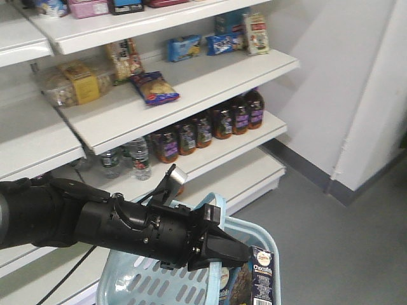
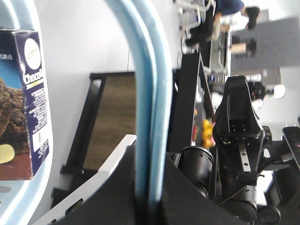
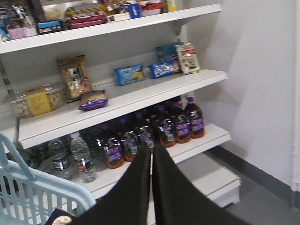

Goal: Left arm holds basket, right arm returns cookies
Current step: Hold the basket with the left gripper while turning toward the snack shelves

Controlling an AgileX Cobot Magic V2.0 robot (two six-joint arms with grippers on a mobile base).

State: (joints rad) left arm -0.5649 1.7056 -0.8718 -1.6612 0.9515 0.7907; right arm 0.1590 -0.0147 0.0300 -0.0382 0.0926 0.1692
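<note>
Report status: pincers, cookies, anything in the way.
Left pincer shut on basket handle. Right pincer shut, empty, facing shelves. Cookies standing in basket. Left pincer tip close beside them.

Basket mouth: the left arm (image 1: 95,222) reaches over the basket (image 1: 146,283), with the left hand (image 1: 235,254) clamped on the handle (image 2: 150,93). Only the right corner shows open, and the cookies (image 1: 261,273) stand in it.
Snack shelf (image 1: 241,70): bare board along the front, right of the snack bag (image 1: 154,88).
Bottle shelf: bottles (image 1: 213,124) in a tight row, with a narrow free strip in front.
Bottom shelf (image 1: 245,178): bare but for a small reddish item at the back left.
Right side: open grey floor (image 1: 343,254) up to the wall (image 1: 331,76).
</note>
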